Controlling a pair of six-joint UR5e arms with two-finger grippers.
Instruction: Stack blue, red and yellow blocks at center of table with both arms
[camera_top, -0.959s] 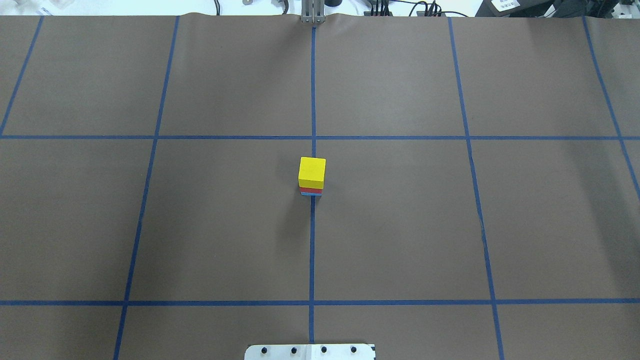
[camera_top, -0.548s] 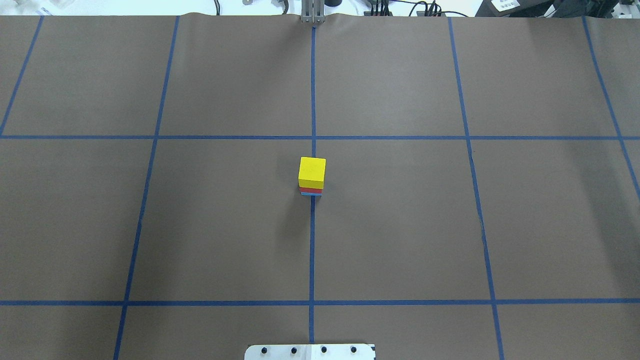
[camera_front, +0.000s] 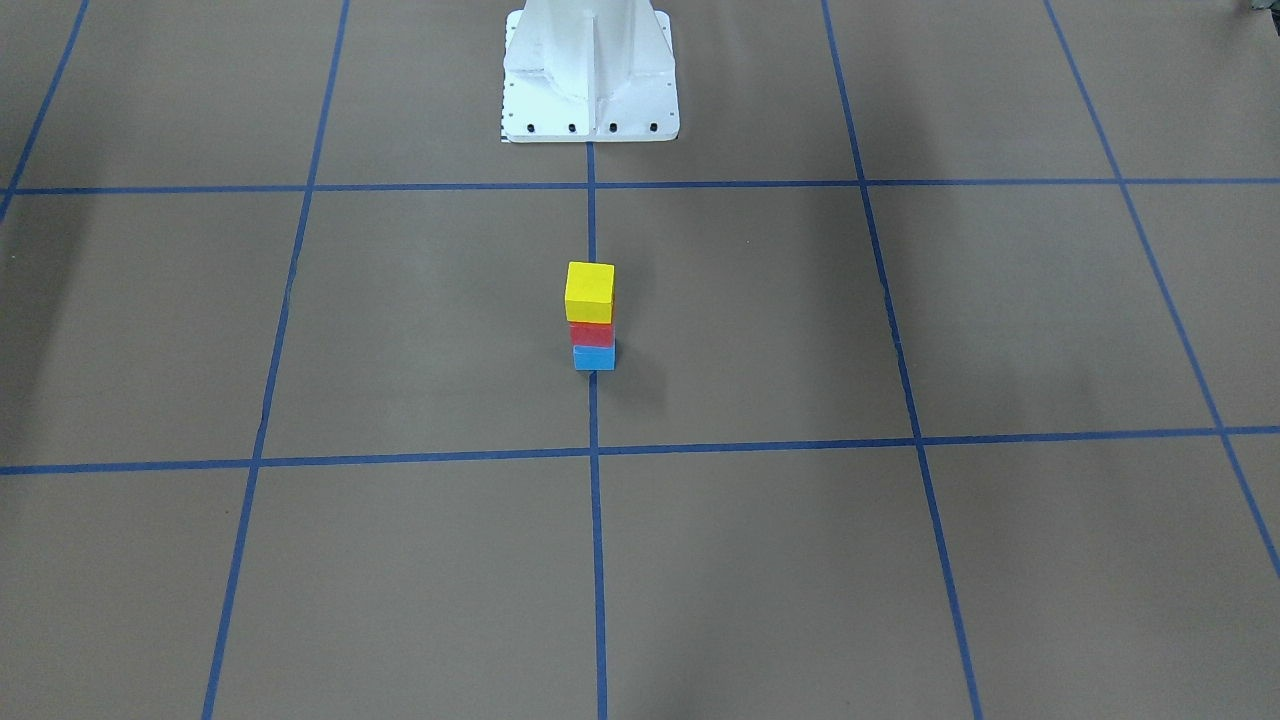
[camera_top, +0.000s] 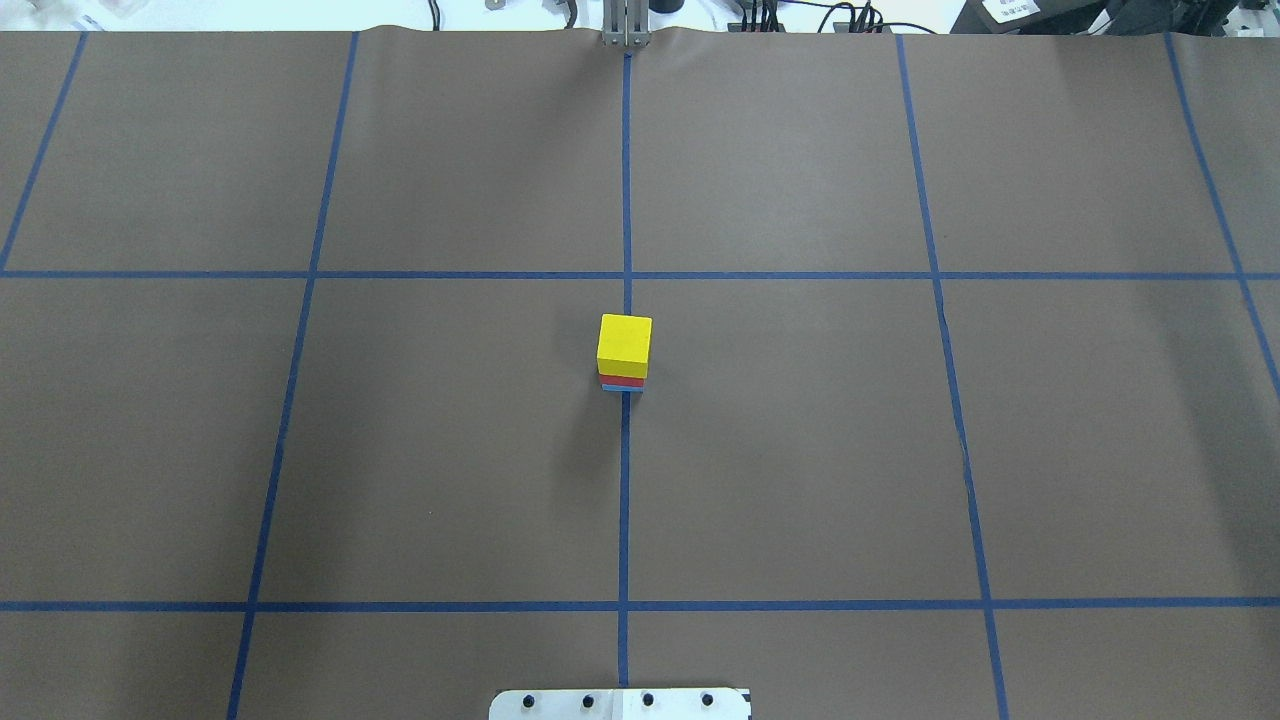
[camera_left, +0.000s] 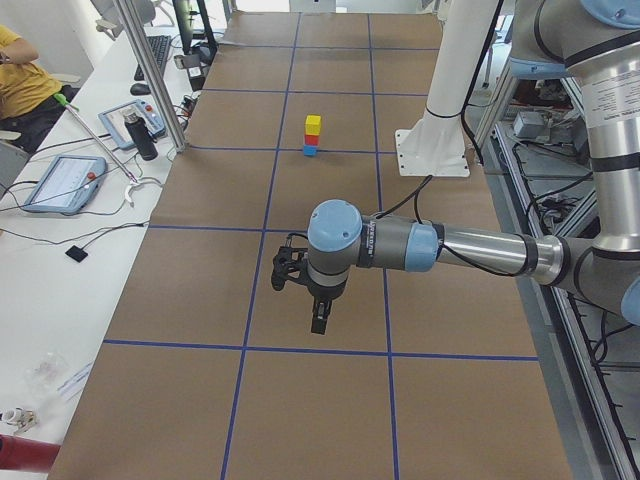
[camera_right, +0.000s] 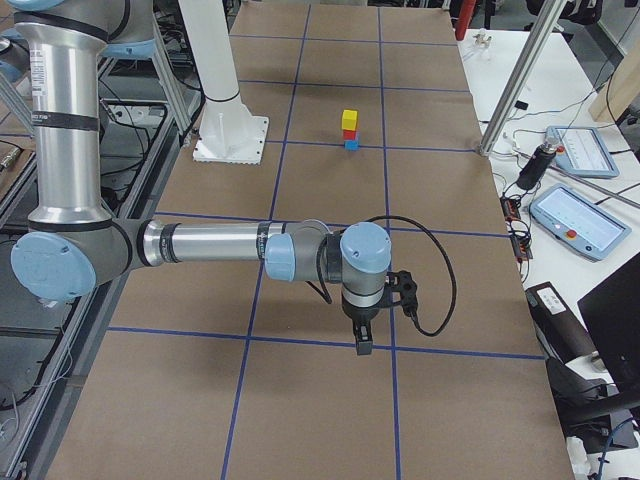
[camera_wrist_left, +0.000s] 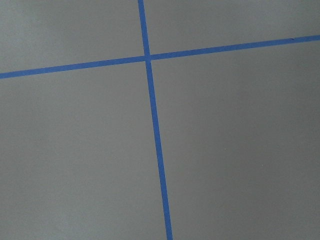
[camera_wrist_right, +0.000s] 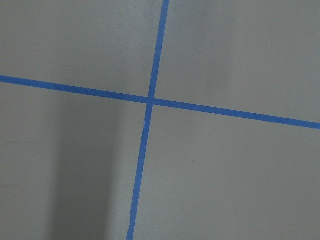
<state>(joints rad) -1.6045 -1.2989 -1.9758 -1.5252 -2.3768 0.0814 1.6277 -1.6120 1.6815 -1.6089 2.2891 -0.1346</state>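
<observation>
Evidently nothing was left to do: the yellow block (camera_front: 589, 290) stood on the red block (camera_front: 592, 334) over the blue block (camera_front: 594, 357) at mid-frame, though whether the left fingers (camera_left: 318, 323) or right fingers (camera_right: 361, 344) were open I could not tell.

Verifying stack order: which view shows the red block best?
Exterior front-facing: the red block shows a whole side face. Overhead shows only a sliver; both side views show it tiny; wrist views miss it.
</observation>
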